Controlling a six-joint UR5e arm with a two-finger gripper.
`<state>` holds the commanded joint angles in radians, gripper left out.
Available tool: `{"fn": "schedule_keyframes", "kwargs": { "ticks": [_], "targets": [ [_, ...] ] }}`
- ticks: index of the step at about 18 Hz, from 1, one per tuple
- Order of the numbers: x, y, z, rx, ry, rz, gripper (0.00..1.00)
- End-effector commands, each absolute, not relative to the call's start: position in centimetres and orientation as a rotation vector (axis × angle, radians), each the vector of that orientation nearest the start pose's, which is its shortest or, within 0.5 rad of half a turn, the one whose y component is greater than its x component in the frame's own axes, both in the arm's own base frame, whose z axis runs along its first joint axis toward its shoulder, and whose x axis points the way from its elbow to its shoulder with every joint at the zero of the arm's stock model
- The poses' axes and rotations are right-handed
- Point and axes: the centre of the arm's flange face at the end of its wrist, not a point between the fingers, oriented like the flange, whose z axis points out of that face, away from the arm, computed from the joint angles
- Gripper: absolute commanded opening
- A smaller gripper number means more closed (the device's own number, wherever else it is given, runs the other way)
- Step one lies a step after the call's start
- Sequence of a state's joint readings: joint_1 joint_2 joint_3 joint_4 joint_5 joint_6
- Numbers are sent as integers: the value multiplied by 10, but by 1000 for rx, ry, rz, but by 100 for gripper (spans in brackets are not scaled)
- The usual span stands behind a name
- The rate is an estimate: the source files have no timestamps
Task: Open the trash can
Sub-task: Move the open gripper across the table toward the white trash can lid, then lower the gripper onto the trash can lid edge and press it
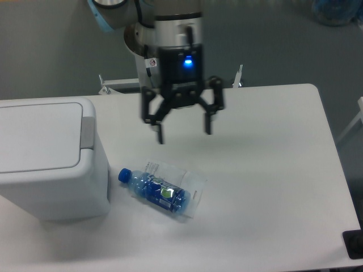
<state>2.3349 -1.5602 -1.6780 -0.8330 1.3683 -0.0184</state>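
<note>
Spread-jawed gripper [184,131] above table [272,170], trash can [45,158] lid down

- A single fixed camera sits high in front of the white rectangular table [272,187] and looks down at a slant toward the robot's grey pedestal [148,42] at the far edge.
- The view is fairly near: the table fills most of the frame, cut off at the bottom and at the left.
- The large boxy white plastic trash can [48,161] lies partly past the left border.
- Grey floor shows beyond the table, along the top and right.
- No second view exists, so nothing is shared.
</note>
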Motion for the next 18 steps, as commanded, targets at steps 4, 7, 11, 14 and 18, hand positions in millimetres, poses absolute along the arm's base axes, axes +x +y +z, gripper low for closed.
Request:
{"fn": "schedule_keyframes", "kwargs": {
  "ticks": [4, 7, 11, 14, 18],
  "targets": [
    [-226, 466, 516, -2346, -862, 50, 100],
    [-217, 471, 512, -2360, -844, 37, 100],
    [-205, 478, 507, -2381, -812, 21, 100],
    [-201, 483, 498, -2403, -797, 11, 100],
    [-193, 489, 491, -2421, -774, 1, 100]
  ]
}}
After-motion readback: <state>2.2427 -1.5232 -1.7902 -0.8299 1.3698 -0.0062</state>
